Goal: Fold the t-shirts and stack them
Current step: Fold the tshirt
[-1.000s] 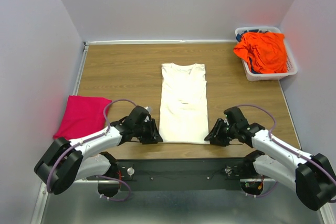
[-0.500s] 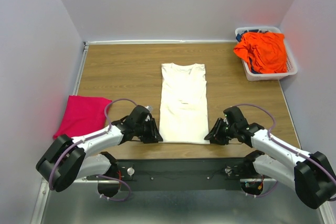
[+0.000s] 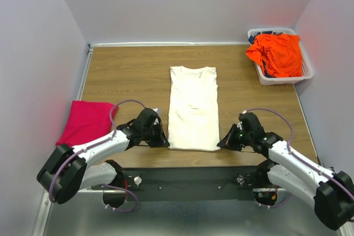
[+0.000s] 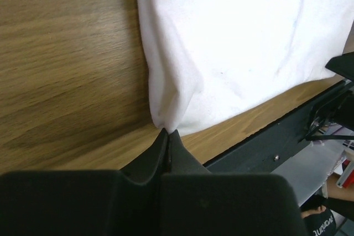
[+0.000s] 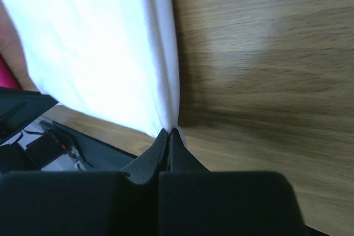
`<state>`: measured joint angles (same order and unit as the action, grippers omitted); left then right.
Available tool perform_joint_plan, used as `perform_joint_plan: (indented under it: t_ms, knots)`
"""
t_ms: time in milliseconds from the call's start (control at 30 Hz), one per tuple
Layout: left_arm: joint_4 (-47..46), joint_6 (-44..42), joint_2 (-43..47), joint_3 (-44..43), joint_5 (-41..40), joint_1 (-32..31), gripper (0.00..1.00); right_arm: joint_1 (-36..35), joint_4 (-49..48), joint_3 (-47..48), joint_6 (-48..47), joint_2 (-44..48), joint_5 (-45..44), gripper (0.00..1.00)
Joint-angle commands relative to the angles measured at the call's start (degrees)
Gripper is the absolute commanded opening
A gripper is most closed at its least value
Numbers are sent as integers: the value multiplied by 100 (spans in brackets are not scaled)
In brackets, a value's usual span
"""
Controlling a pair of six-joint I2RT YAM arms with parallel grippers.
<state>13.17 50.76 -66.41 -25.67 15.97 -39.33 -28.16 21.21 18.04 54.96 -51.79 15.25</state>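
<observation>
Cream-white t-shirt (image 3: 193, 108): folded into a long narrow strip, lying flat on the middle of the wooden worktop (image 3: 127, 75), collar at the far end, hem toward the arms.
Left gripper (image 4: 167, 135): fingers pressed together on this shirt's near left corner, cloth bunched at the tips.
Right gripper (image 5: 169, 134): fingers pressed together on the near right corner, pinching the folded edge.
Magenta-pink t-shirt (image 3: 87, 121): folded, at the worktop's left edge, well apart from the cream one.
Orange t-shirt (image 3: 278, 53): crumpled, heaped in the white basket (image 3: 279, 80) at the far right corner.
</observation>
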Motion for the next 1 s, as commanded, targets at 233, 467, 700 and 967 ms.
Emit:
perform_joint_plan:
  t_ms: [233, 467, 700, 967]
  knots:
    - [642, 214, 1253, -114, -94, -171, 0, 4, 1200, 296, -108, 1521, 111, 0]
    - [845, 838, 2167, -148, -356, -707, 0, 4, 2176, 744, -170, 2365, -48, 0]
    - [1056, 1225, 2607, -394, -753, -1261, 0, 12, 2792, 1226, -178, 2779, -144, 1]
    - [1277, 1006, 2380, -1158, -1139, -1252, 0, -5, 2897, 2193, -643, 2236, -724, 0]
